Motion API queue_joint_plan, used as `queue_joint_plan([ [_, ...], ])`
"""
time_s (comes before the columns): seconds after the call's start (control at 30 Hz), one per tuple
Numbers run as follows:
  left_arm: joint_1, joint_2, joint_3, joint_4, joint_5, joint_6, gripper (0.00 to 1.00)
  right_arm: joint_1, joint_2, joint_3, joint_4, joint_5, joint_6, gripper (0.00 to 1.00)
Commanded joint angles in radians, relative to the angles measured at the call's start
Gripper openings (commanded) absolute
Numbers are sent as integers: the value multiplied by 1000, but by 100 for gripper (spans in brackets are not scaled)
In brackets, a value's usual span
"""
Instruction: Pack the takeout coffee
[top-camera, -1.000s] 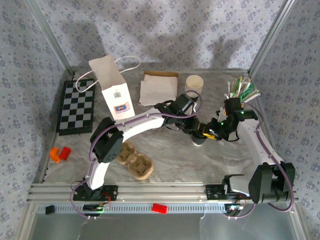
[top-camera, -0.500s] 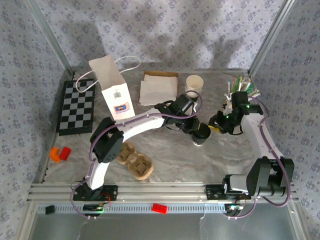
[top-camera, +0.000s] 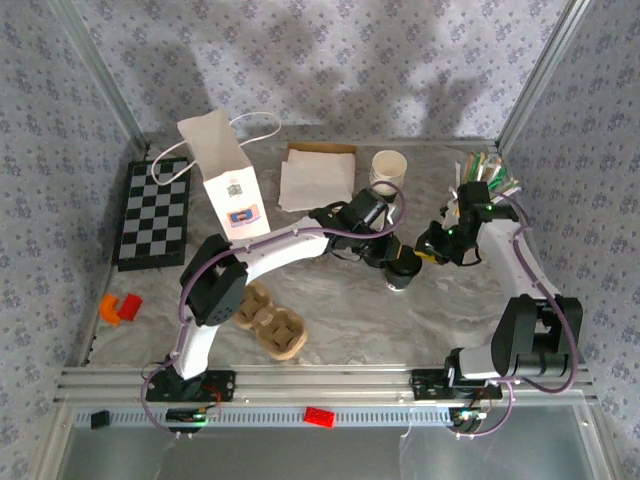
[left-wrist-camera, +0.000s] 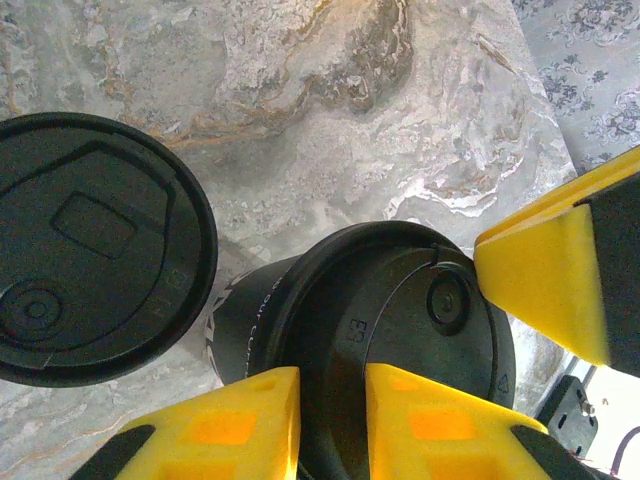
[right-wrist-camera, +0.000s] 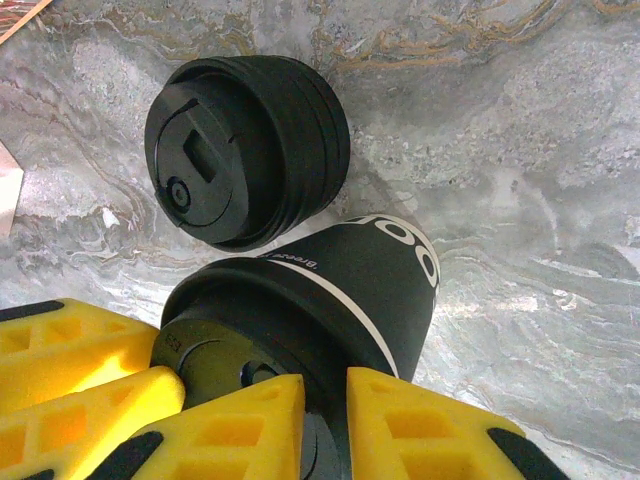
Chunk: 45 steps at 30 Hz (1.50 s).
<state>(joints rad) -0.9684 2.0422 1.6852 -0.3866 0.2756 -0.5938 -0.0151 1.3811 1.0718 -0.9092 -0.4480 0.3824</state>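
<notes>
Evidently you held the left tool (left-wrist-camera: 332, 378) and right tool (right-wrist-camera: 325, 385), each nearly closed, at the lid (left-wrist-camera: 400, 320) of the takeout coffee (right-wrist-camera: 345, 280), probably to seat it; whether either gripped it, I couldn't tell.

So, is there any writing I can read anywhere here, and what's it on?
"53", roughly: embossed on the takeout coffee's lid.
"Bree...", partly: white print on the cup's black side.
"00"-like big white marks, same side; unsure.
Paper bag's label: too small to read.
</notes>
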Motion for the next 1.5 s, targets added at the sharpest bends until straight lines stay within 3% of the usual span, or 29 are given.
queue_joint_plan([
  [0.0,3,32,21,-107,-29,35,26,-6,-16,3,-43,67,-21,22],
  [0.4,7,-2,161,-123,-49,60,37,16,-86,71,-100,89,-22,33],
  [0.5,7,-93,89,-71,-79,61,38,63,-119,110,-141,150,-15,44],
  [0.63,12,-256,-55,-76,-181,65,39,149,-182,152,-170,212,-32,47],
  [0.87,33,-589,-370,-179,-383,28,41,405,-250,177,-161,333,-45,55],
  [1.07,77,-864,-568,-352,-512,-74,43,734,-211,184,-95,446,-35,62],
  [1.27,175,-1081,-681,-506,-532,-166,43,1006,-45,259,-6,520,-44,68],
  [1.47,283,-1196,-750,-603,-526,-211,43,1176,132,350,81,604,7,69],
])
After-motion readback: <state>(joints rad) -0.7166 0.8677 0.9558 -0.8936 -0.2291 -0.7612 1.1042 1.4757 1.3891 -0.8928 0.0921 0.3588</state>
